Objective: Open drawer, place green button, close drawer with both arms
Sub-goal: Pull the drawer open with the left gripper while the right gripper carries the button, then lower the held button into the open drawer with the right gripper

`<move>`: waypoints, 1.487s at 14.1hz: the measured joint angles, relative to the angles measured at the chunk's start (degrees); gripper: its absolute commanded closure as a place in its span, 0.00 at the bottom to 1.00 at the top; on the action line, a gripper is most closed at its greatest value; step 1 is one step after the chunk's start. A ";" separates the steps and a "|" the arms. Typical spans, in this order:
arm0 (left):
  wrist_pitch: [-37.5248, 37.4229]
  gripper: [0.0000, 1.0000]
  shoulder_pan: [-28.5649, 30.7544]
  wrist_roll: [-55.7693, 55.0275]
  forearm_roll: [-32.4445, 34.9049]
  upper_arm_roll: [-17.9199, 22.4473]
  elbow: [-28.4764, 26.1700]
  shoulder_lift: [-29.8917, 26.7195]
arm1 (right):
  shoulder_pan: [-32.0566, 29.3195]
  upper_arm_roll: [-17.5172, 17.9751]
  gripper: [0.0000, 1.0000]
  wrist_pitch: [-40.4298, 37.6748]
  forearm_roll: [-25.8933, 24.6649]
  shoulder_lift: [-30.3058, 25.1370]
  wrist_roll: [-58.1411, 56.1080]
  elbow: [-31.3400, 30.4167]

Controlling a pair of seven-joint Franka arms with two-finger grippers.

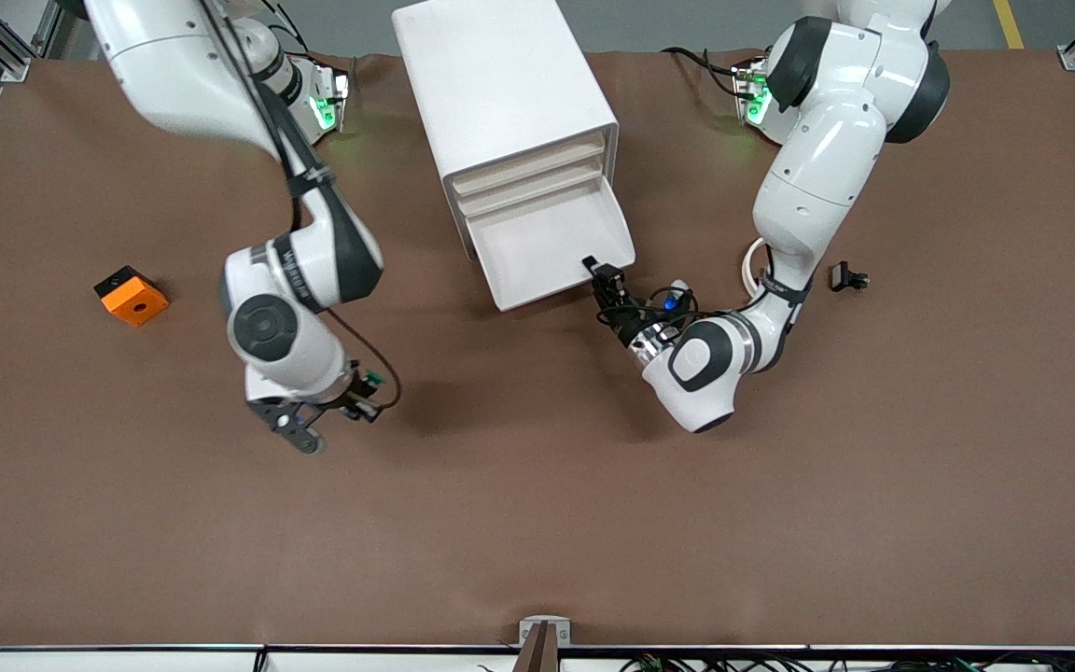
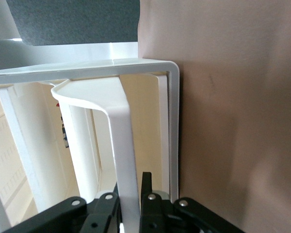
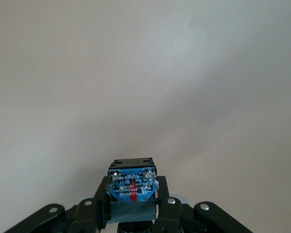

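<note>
The white drawer cabinet (image 1: 500,84) stands at the table's middle, with its bottom drawer (image 1: 547,247) pulled open. My left gripper (image 1: 605,277) is shut on the drawer's front wall at the corner toward the left arm's end. In the left wrist view the fingers (image 2: 146,187) stand on either side of that thin white wall (image 2: 121,141). My right gripper (image 1: 366,397) is shut on the button (image 1: 372,380) and holds it above the brown table, nearer the right arm's end than the drawer. In the right wrist view the button's bluish base (image 3: 132,183) shows between the fingers of the gripper (image 3: 132,191).
An orange block with a round hole (image 1: 131,295) lies on the table toward the right arm's end. A small black clip-like piece (image 1: 847,277) lies toward the left arm's end. The two upper drawers (image 1: 533,173) are closed.
</note>
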 measured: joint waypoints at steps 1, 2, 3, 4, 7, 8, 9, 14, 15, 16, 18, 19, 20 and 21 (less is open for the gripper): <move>0.03 0.84 0.52 0.00 0.00 0.01 0.30 0.00 | 1.73 0.00 1.00 0.00 0.00 -0.24 3.01 0.00; 0.07 0.83 1.03 0.02 0.00 0.01 0.53 0.00 | 3.24 -0.01 1.00 -0.01 0.00 -0.45 5.83 0.00; 0.12 0.83 1.50 0.05 0.00 0.01 0.76 0.00 | 4.56 -0.02 1.00 -0.03 0.00 -0.66 8.55 0.01; 0.18 0.82 1.91 0.06 0.00 0.01 1.04 0.00 | 5.80 -0.03 1.00 -0.03 0.00 -0.96 11.21 0.02; 0.33 0.82 3.14 0.06 0.00 0.01 1.73 0.01 | 10.35 0.03 1.00 -0.03 0.00 -1.82 19.50 0.07; 0.41 0.82 3.49 0.07 0.00 0.02 1.91 0.01 | 12.08 0.04 1.00 -0.03 0.00 -1.97 22.16 0.10; 0.57 0.82 3.75 0.07 0.00 0.02 2.05 0.01 | 13.75 0.04 1.00 -0.03 0.00 -2.07 24.93 0.14; 0.94 0.04 3.89 0.08 0.00 0.01 2.14 0.01 | 20.67 -0.01 1.00 -0.03 0.00 -2.17 36.54 1.48; 0.94 0.00 3.89 0.08 0.00 0.01 2.16 0.01 | 21.62 -0.01 1.00 -0.03 0.00 -2.17 38.28 1.53; 0.94 0.00 3.89 0.08 0.00 0.01 2.22 0.01 | 22.57 -0.02 1.00 -0.10 0.00 -2.16 40.15 1.52; 0.94 0.00 3.94 0.09 0.00 0.01 2.58 0.01 | 24.61 -0.04 1.00 -0.30 -0.06 -2.11 43.67 1.51; 0.94 0.00 4.03 0.29 0.00 0.01 2.88 0.00 | 25.59 -0.06 1.00 -0.33 -0.08 -2.01 45.23 1.48; 0.94 0.00 4.23 1.11 0.00 0.00 3.20 -0.03 | 26.51 -0.08 1.00 -0.33 -0.09 -1.79 46.55 1.46; 0.94 0.00 4.54 2.14 0.00 0.00 3.52 -0.14 | 27.39 -0.08 1.00 -0.33 -0.11 -1.46 47.66 1.45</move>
